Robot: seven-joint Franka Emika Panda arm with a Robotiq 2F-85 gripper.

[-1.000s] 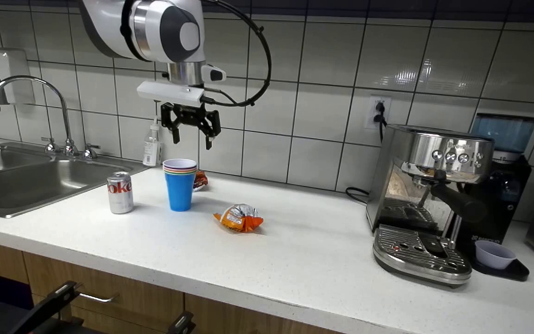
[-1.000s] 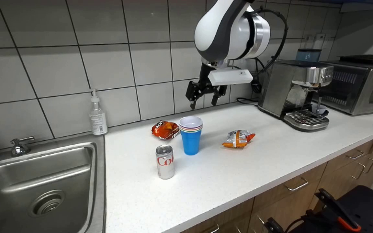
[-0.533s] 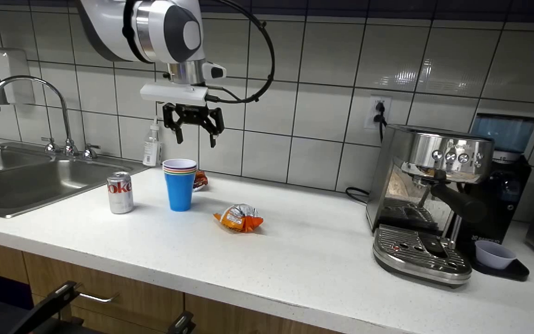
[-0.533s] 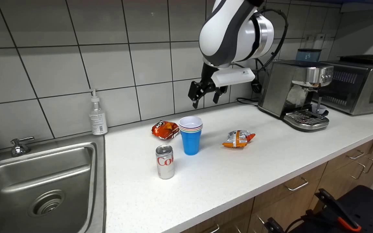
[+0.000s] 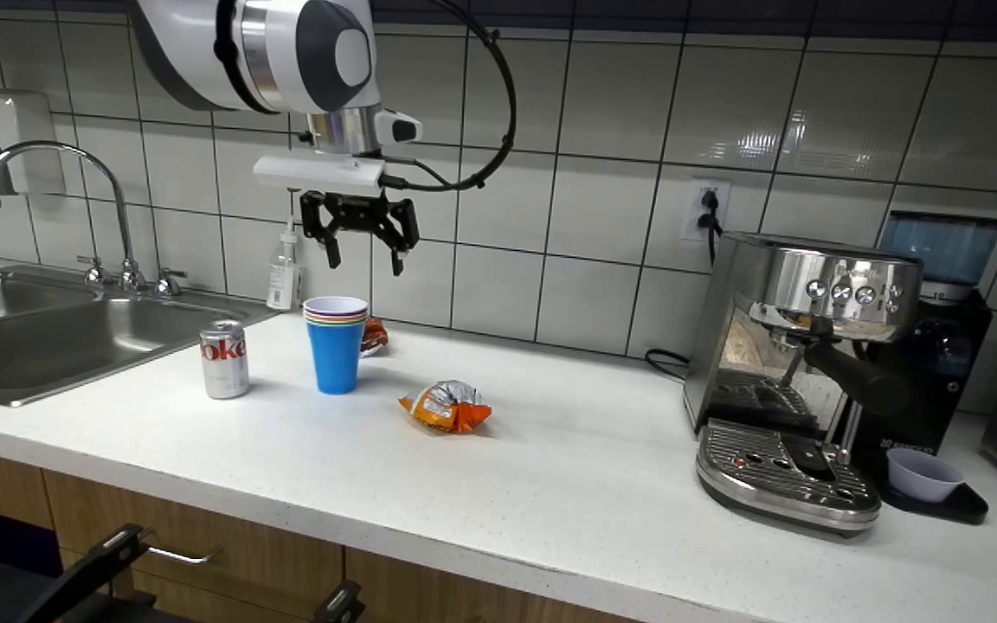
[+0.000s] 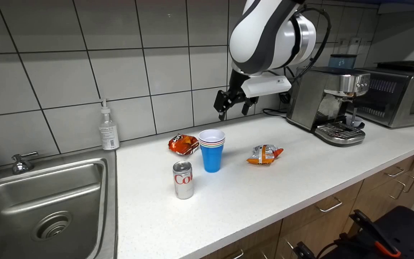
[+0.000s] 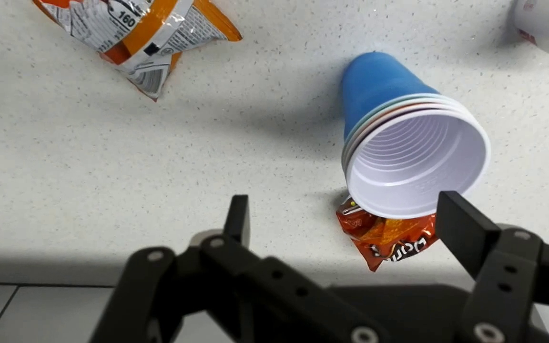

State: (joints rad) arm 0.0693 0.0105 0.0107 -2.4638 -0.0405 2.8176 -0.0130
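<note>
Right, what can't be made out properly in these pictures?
Red snack bag: partly hidden behind the blue cup stack in an exterior view.
Inner cups: nesting hides their outer sides below the rims, in all views.
Coke can: cut off by the top and right edges, wrist view.
Orange snack bag: cut off by the top edge, wrist view.
Microwave: cut off by the right edge in both exterior views.

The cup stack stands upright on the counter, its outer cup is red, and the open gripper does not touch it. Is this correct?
The outer cup is blue, not red, as both exterior views show. The cup stack stands upright on the counter, untouched by the open gripper.
</note>
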